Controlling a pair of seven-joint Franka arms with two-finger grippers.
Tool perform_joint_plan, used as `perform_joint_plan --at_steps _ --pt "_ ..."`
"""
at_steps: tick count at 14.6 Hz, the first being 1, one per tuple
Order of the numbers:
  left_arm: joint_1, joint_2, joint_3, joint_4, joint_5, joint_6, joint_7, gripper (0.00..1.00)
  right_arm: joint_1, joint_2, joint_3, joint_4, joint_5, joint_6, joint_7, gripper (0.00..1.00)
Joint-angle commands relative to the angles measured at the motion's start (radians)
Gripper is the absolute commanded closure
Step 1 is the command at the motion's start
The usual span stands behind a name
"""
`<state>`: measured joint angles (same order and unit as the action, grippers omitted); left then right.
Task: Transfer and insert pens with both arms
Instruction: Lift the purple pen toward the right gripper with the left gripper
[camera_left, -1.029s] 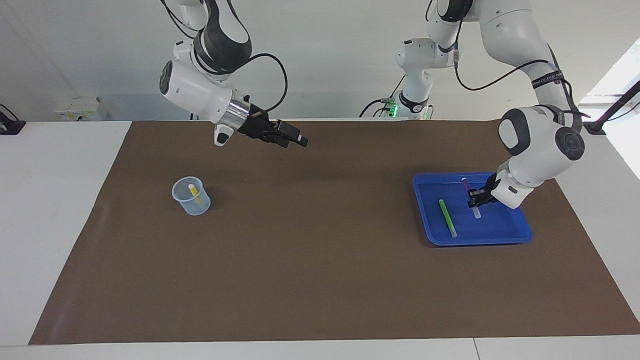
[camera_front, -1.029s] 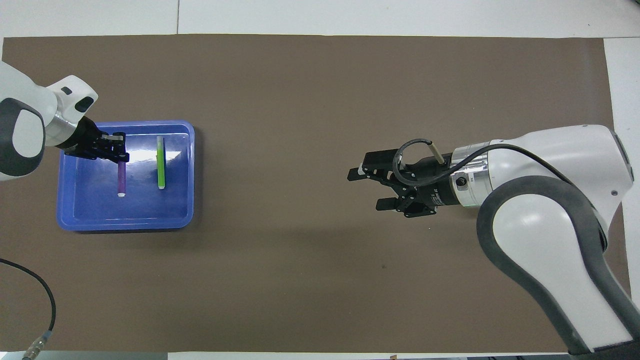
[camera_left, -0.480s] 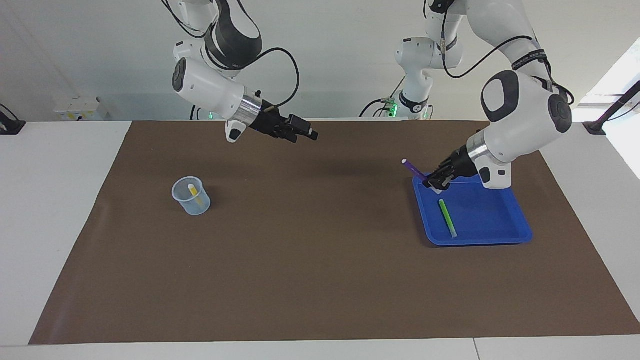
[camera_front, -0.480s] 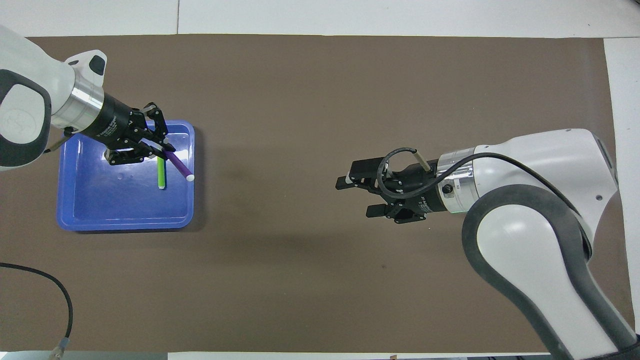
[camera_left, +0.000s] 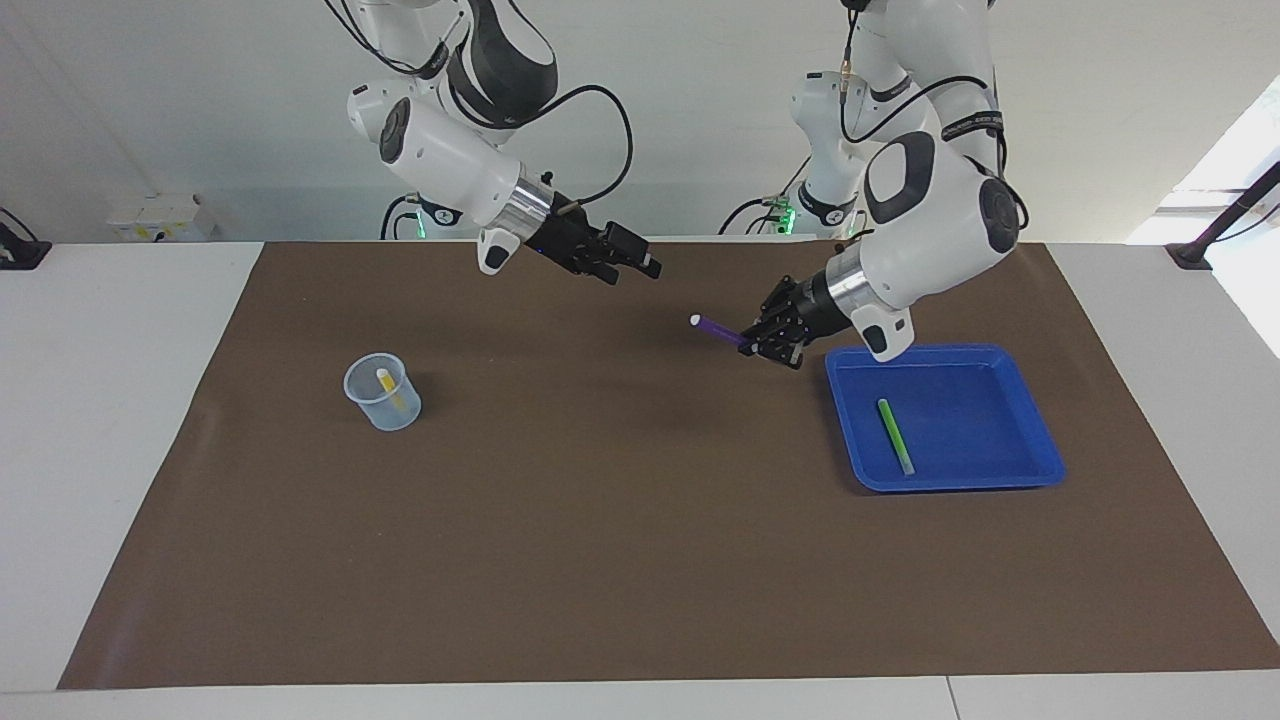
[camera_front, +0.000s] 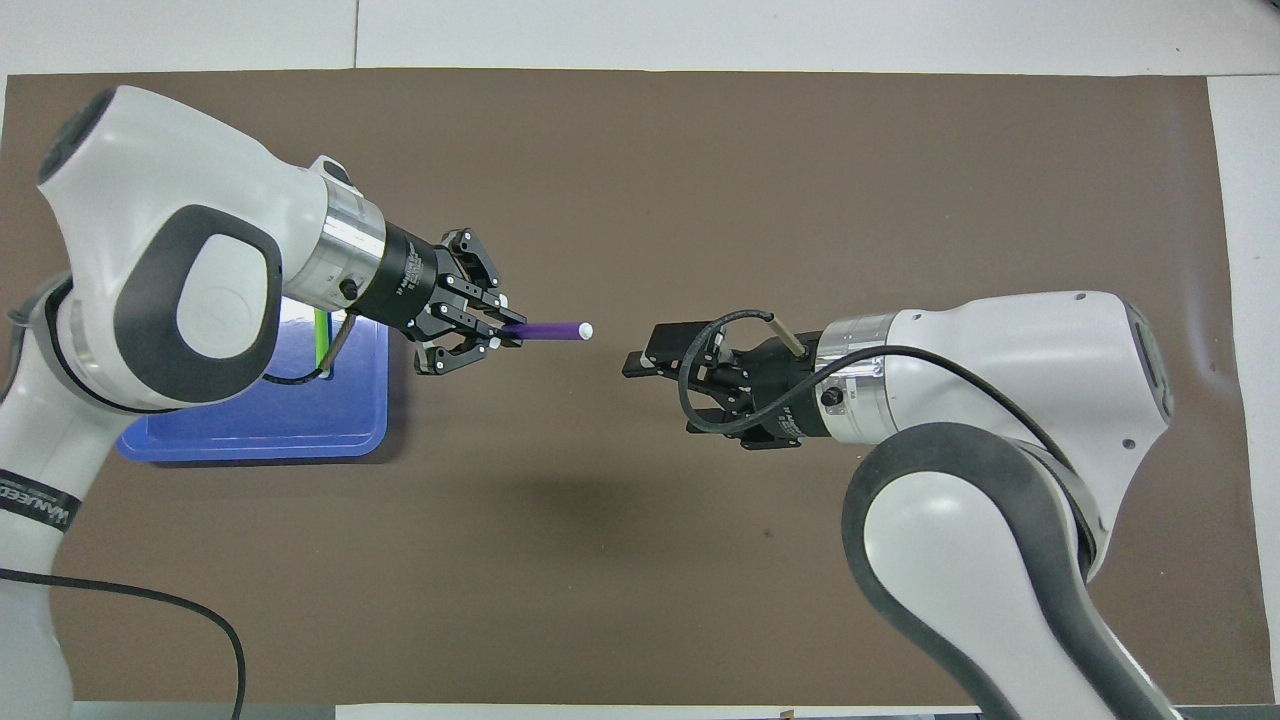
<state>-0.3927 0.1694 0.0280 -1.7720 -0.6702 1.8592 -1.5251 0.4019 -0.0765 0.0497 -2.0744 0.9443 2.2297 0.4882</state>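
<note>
brown matting is covering the white table (camera_left: 120, 420) under both arms. the purple pen (camera_left: 718, 329) is hanging in the air over the bare mat, lifted out of the blue tray (camera_left: 1040, 455) where it was lying a second ago, and it is now pointing its pale tip toward the middle of the table. the left gripper (camera_left: 768, 343) is clamping the pen's other end with its fingers shut on it, having swung away from the tray. the right gripper (camera_left: 632, 266) is coming in over the mat with its fingers spread wide and nothing between them, closer to the pen than before, though a gap is remaining between them. this is looking like the handover taking shape. the green pen (camera_left: 895, 436) is lying alone in the tray, and the yellow pen (camera_left: 389, 387) is standing in the clear cup (camera_left: 381, 392) at the right arm's end, so one pen seems done, one in transit, one waiting.
</note>
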Motion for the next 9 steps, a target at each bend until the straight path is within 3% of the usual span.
perform_joint_plan --at_steps 1,4,6,9 --pt "-0.052 -0.08 0.015 -0.121 -0.087 0.067 -0.047 1.0 0.018 -0.006 0.001 -0.021 0.014 0.099 0.035 0.0" --pt "-0.052 -0.093 0.015 -0.139 -0.163 0.069 -0.047 1.0 0.052 0.003 0.001 -0.024 0.014 0.142 0.017 0.0" --pt "-0.074 -0.102 0.013 -0.155 -0.175 0.075 -0.047 1.0 0.052 0.007 0.001 -0.029 0.014 0.163 -0.006 0.1" --pt "-0.081 -0.126 0.013 -0.188 -0.197 0.101 -0.047 1.0 0.054 0.009 0.001 -0.027 0.014 0.157 -0.005 0.16"
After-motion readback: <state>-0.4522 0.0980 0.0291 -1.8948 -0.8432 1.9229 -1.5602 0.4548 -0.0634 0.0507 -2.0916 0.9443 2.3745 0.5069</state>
